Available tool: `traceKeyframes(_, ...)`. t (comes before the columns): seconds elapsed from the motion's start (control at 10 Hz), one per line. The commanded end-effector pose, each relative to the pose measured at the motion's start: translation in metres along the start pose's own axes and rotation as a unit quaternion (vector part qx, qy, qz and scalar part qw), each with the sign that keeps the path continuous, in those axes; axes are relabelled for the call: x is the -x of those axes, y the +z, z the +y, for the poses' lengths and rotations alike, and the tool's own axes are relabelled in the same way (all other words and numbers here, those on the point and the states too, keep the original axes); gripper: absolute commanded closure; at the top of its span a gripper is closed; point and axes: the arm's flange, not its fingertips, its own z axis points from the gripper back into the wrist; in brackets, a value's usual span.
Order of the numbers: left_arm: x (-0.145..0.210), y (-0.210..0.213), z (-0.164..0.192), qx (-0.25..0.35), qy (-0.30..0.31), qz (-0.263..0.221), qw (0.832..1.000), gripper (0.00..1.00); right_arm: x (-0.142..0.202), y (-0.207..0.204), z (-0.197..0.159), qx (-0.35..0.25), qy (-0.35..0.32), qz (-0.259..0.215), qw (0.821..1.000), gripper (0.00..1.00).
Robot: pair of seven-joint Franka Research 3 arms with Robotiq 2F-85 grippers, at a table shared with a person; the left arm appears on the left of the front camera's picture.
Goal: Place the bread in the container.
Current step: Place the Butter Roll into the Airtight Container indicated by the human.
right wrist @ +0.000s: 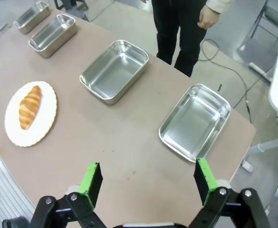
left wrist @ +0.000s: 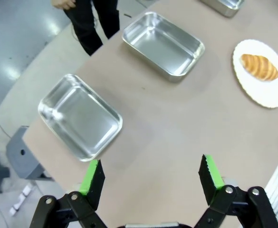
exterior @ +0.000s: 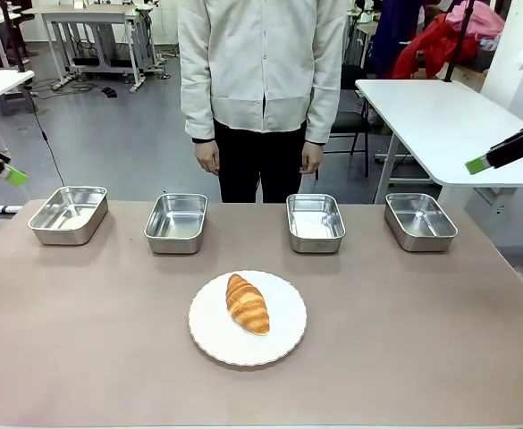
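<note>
Bread (exterior: 248, 304) lies on white plate (exterior: 209, 344), mid counter (exterior: 82, 349). Four empty steel pans (exterior: 176, 223) in row beyond plate, well apart from it; cannot tell which is target. Left end effector (left wrist: 151, 172) released, jaws wide, empty. Right end effector (right wrist: 148, 179) same. Bread likely light, soft, flaky, crushes easily; glossy crust may slip. Take hold across thick middle, gentle squeeze.

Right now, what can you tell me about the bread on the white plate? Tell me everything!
The golden-brown croissant-shaped bread roll has a glossy, ridged crust and tapered ends. It looks whole. It lies flat and slanted near the middle of the round white scallop-edged plate, on the robot's side of the brown table. Only the plate touches it.
</note>
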Motion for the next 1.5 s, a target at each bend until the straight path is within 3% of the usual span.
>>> traceKeyframes(0.0, 0.006, 0.025, 0.022, 0.01, -0.003, -0.047, 0.999, 0.0, -0.004, 0.011, -0.044, -0.049, 0.019, -0.026, 0.998, 0.0)
traceKeyframes(0.3, 0.022, 0.05, 0.051, 0.031, -0.004, -0.105, 0.994, 0.0, 0.007, 0.031, -0.069, -0.057, 0.015, -0.067, 0.996, 0.0)
traceKeyframes(0.6, 0.032, 0.069, 0.056, 0.018, 0.009, -0.142, 0.99, 0.0, 0.02, 0.045, -0.082, -0.072, 0.011, -0.09, 0.993, 0.0)
traceKeyframes(1.4, 0.023, 0.075, 0.045, 0.027, 0.051, -0.145, 0.988, 0.0, 0.012, 0.054, -0.083, -0.075, -0.019, -0.107, 0.991, 0.0)
